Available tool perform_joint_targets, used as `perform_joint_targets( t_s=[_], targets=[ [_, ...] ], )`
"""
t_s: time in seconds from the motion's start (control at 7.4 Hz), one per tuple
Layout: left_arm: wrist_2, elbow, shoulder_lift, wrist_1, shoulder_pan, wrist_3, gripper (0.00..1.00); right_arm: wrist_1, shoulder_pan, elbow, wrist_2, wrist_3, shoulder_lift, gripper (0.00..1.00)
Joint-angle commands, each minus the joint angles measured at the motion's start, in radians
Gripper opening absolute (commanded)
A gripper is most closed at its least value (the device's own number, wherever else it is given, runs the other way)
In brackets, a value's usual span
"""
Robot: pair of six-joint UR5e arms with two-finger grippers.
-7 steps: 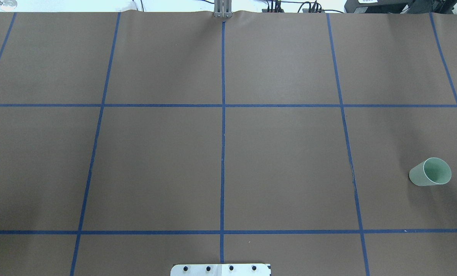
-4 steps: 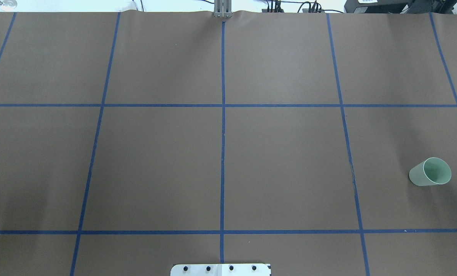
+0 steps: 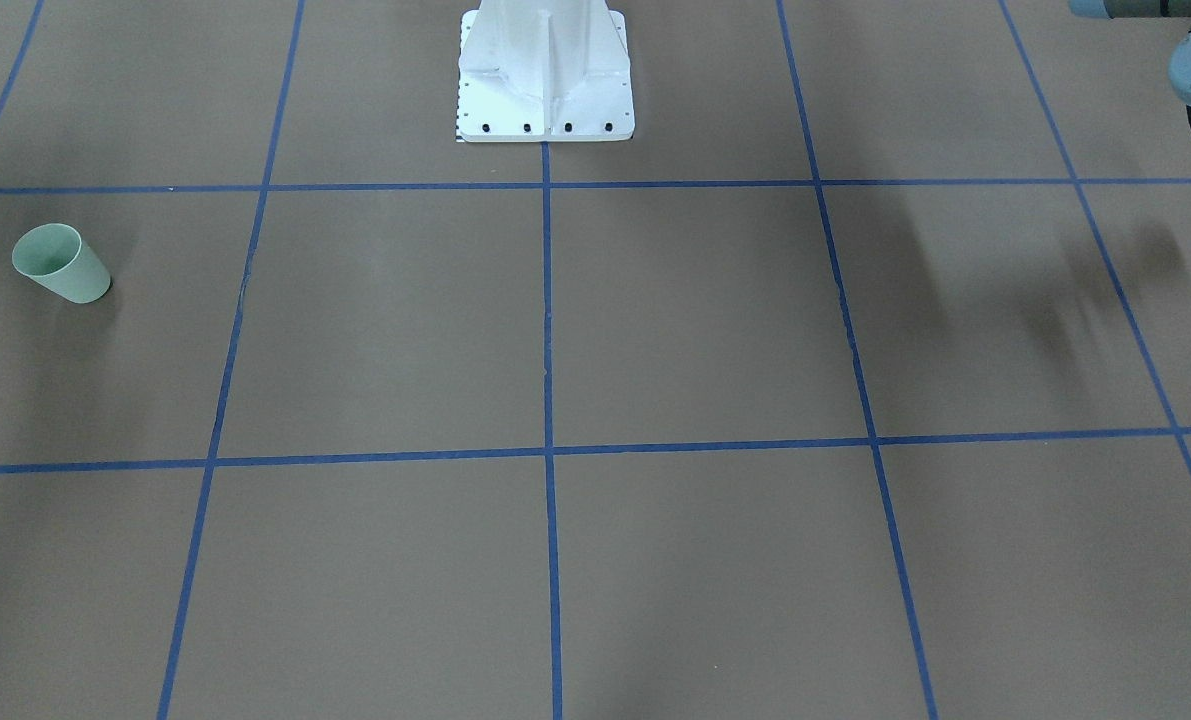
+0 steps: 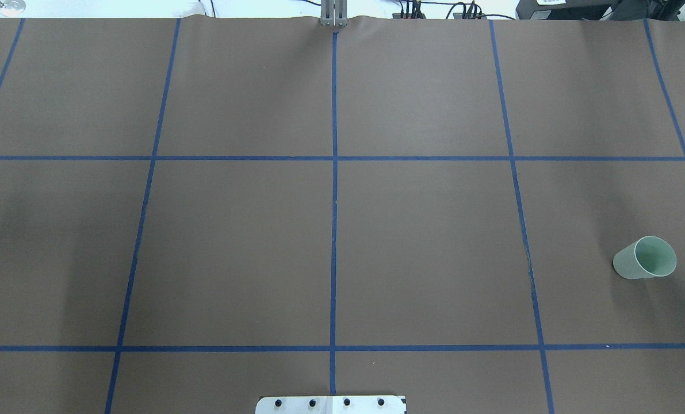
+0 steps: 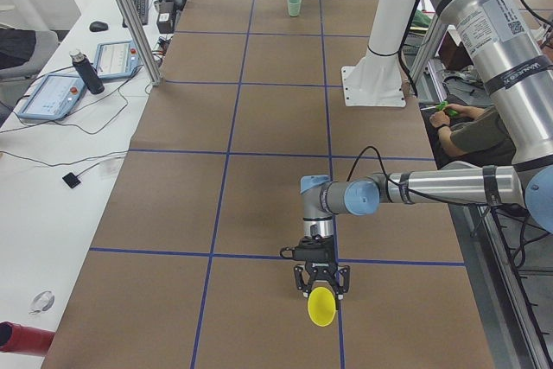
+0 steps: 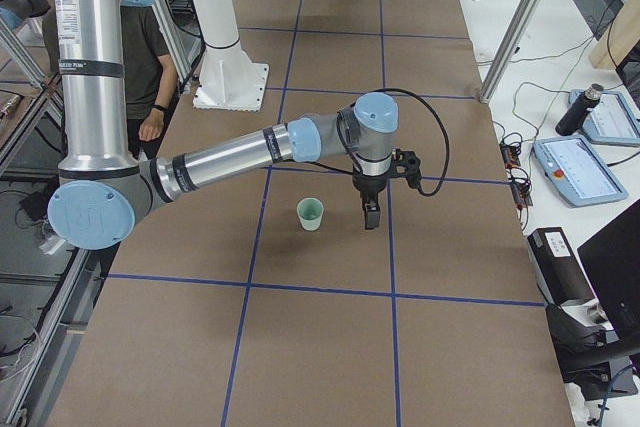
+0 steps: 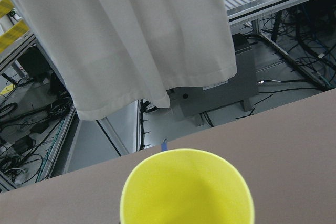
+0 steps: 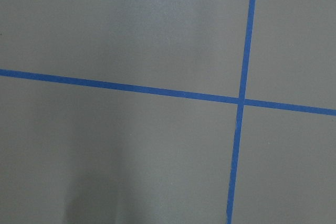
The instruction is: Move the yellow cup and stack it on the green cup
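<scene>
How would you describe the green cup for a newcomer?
On the brown table gridded with blue tape, look to the robot's right end, middle row. There stands a small pale sage-green plastic tumbler, upright and handleless; the only other cup, a bright yellow plastic tumbler, is at the opposite end.

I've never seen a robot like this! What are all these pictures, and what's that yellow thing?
It is a robot with two long metal arms at a table covered in brown paper with blue tape lines. Each arm ends in a gripper, like a two-finger hand. Two pictures look down on the table, two look along it from its ends, and two come from small cameras on the wrists. The green cup stands upright on the table, and the right gripper hangs beside it, not touching. The yellow thing is the yellow cup, at the tip of the left gripper, far from the green one. It is held between the fingers.
</scene>
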Motion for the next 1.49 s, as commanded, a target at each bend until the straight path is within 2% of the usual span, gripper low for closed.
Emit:
perform_joint_targets(
  t_s=[0.0, 0.27, 0.54, 0.81, 1.08, 1.22, 1.35],
  targets=[
    [0.09, -0.027, -0.16, 0.091, -0.046, 0.145, 0.26, 0.003, 0.0, 0.001, 0.001, -0.001, -0.001, 0.99],
    [0.156, 0.004, -0.345, 0.093, -0.046, 0.266, 0.28, 0.012, 0.0, 0.01, 0.001, -0.001, 0.004, 0.99],
    [0.188, 0.132, -0.58, 0.091, -0.045, 0.324, 0.28, 0.014, 0.0, 0.036, 0.041, -0.001, 0.012, 0.99],
    [0.223, 0.172, -0.803, 0.091, -0.019, 0.39, 0.27, 0.015, -0.002, 0.048, 0.038, -0.001, 0.032, 0.99],
    [0.263, 0.221, -0.985, 0.087, 0.07, 0.426, 0.25, 0.015, -0.003, 0.039, 0.041, 0.001, 0.065, 0.99],
    [0.28, 0.223, -1.053, 0.071, 0.11, 0.469, 0.22, 0.015, -0.006, 0.039, 0.043, 0.001, 0.09, 0.99],
    [0.28, 0.218, -1.076, -0.002, 0.125, 0.495, 0.19, 0.014, -0.014, 0.038, 0.05, -0.001, 0.104, 0.99]
  ],
)
